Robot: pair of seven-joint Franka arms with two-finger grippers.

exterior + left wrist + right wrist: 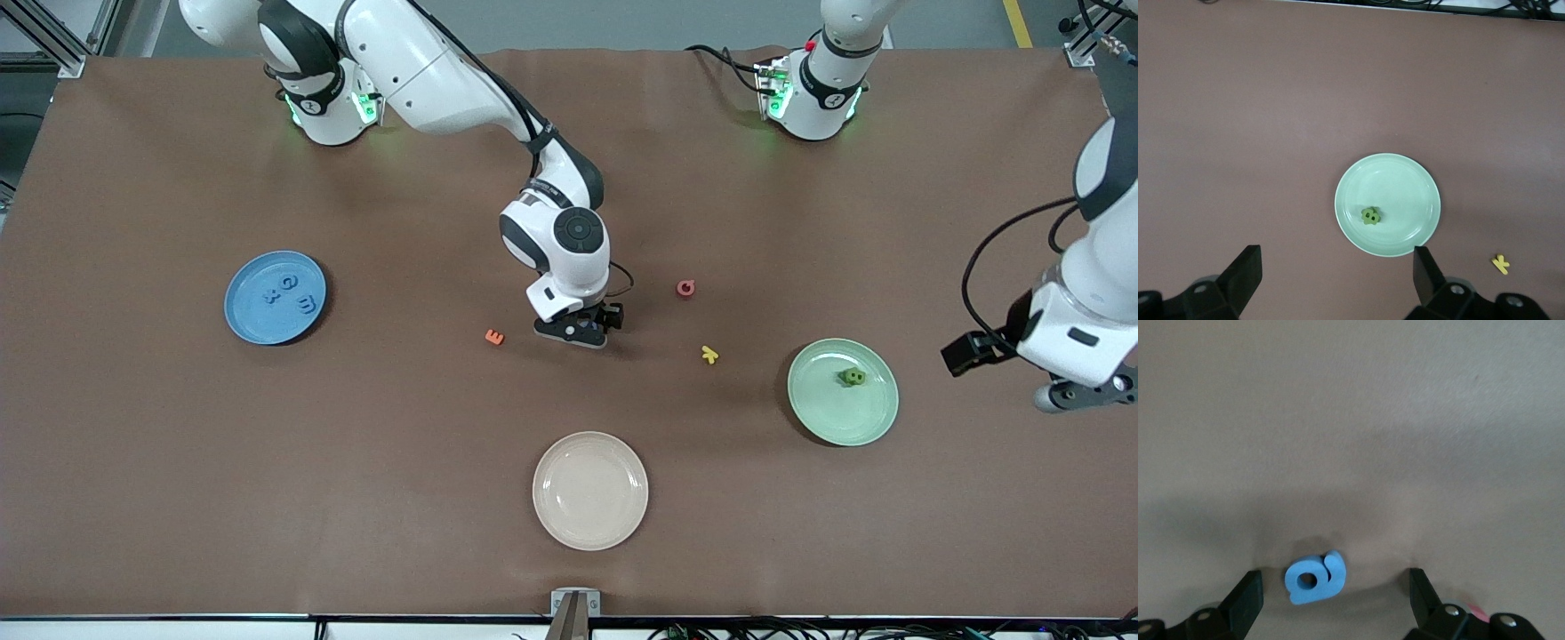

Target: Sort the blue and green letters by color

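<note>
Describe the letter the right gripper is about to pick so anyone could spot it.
Start mid-table, where the right gripper hangs low with fingers spread. On the brown mat between them lies a small blue letter. It is the only blue piece off the blue plate; the loose letters nearby are orange, red, yellow.

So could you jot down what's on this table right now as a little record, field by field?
blue plate: three blue letters on it, toward the right arm's end
green plate: one green letter on it, toward the left arm's end
cream plate: nothing on it, nearest the front camera
loose blue letter: on the table between the right gripper's open fingers
right gripper: low over that letter, not yet closed
left gripper: open, moving above the table near the green plate
other loose letters: orange, red, yellow
</note>
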